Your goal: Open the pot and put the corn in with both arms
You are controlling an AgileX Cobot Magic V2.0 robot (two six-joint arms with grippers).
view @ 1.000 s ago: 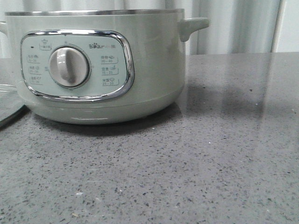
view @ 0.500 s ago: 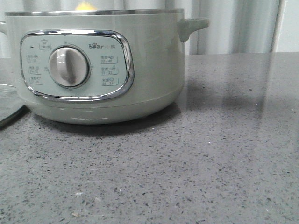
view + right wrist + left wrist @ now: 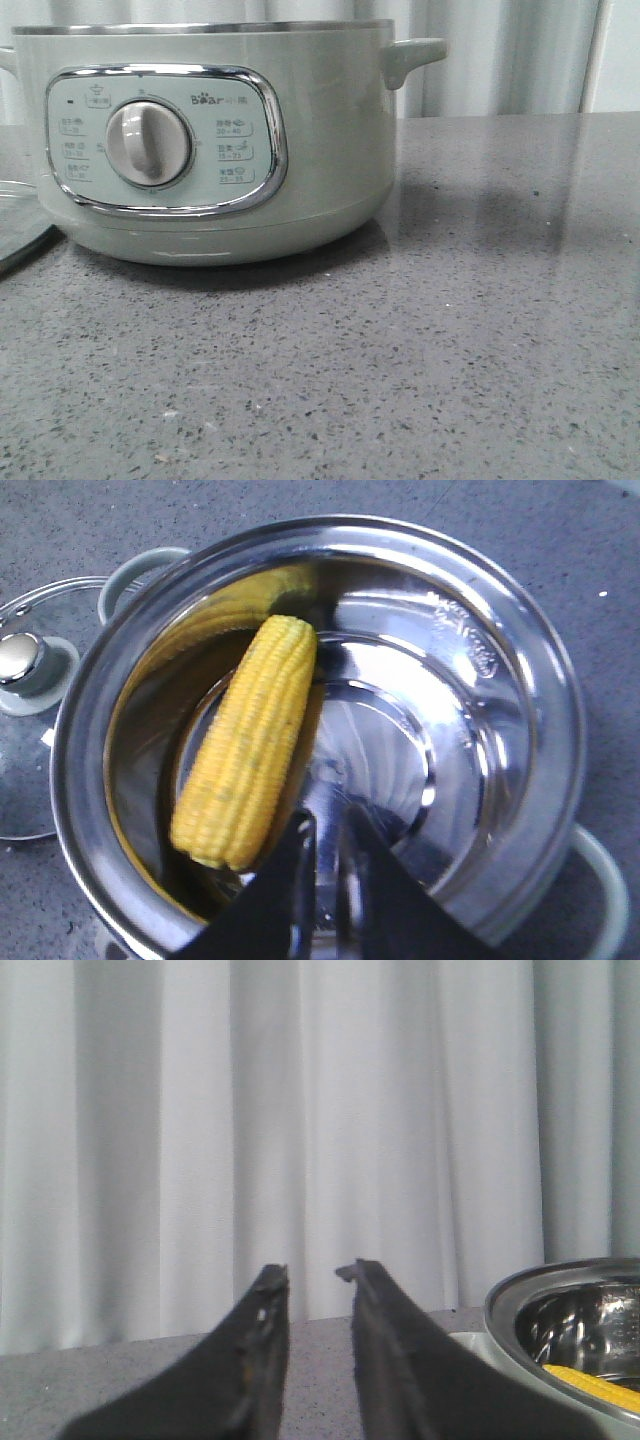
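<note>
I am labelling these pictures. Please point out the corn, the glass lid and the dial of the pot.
corn (image 3: 248, 745): right wrist view, middle of the cob.
glass lid (image 3: 22, 663): right wrist view, its metal knob.
dial (image 3: 148, 143): front view, centre of the knob.

Left gripper (image 3: 311, 1280) was raised and level, its two dark fingers (image 3: 262, 1310) parted by a narrow gap, nothing between them. Right gripper (image 3: 325, 825) pointed steeply downward, fingers (image 3: 292, 865) nearly closed with a slim gap, empty. Neither arm appeared in the front view.
</note>
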